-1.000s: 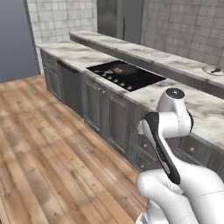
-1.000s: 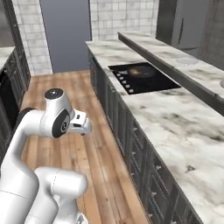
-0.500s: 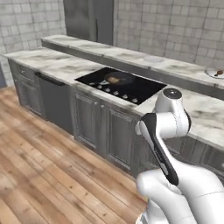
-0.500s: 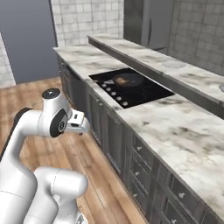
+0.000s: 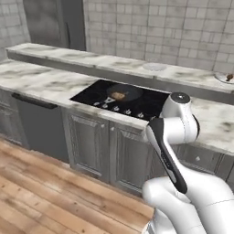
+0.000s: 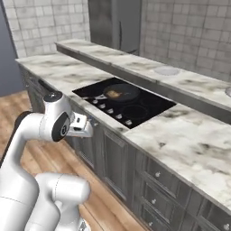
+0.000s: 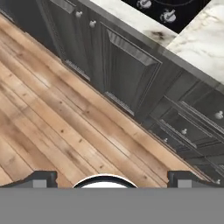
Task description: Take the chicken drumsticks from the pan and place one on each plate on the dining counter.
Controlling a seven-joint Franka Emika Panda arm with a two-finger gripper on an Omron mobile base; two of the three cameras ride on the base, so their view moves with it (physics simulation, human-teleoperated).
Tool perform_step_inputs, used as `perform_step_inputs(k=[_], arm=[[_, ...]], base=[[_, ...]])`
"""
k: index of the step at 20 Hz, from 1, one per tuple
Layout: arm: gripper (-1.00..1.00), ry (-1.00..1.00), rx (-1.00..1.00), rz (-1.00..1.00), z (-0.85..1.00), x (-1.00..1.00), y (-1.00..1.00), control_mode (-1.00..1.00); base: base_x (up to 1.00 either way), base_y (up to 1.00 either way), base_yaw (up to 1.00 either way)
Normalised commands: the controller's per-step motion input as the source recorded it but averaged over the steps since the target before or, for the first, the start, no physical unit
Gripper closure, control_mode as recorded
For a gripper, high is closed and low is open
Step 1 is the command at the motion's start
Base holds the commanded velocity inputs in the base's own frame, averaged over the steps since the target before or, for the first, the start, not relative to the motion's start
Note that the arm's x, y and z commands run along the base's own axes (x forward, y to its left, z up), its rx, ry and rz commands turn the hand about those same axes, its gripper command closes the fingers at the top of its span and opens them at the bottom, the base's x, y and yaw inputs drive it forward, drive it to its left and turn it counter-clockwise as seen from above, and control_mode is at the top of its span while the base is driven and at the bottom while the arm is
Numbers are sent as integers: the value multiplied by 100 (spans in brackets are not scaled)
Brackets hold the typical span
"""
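Looking over the worktop, I find one drumstick [image 5: 119, 95] lying in the pan [image 5: 124, 92] on the cooktop [image 6: 124, 102]; my gripper [image 7: 111, 178], tucked low facing the floor, hangs released and empty, plates [image 5: 154, 67] waiting on the dining counter [image 5: 91, 59]

the pan [image 5: 124, 93] holds an orange-brown lump [image 5: 119, 95] too small to tell whether it is one drumstick or two. a plate [image 5: 227, 77] on the dining counter [image 5: 114, 63] is cut by the right edge of the left base view, with a dark speck on it too small to name. in the right base view the same plate [image 6: 228, 92] is cut by the right edge. in the hand view the cooktop [image 7: 183, 13] is cut by the top edge.
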Motion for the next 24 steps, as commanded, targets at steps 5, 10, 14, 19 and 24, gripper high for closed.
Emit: perform_step_inputs(k=[5,10,14,19,24], arm=[[-100,0,0,0,0,0,0,100],[-100,0,0,0,0,0,0,100],[-100,0,0,0,0,0,0,100],[-100,0,0,0,0,0,0,100],[-100,0,0,0,0,0,0,100]], base=[[64,64,-58],[60,68,-54],[59,75,-43],[59,55,-32],[69,21,-15]])
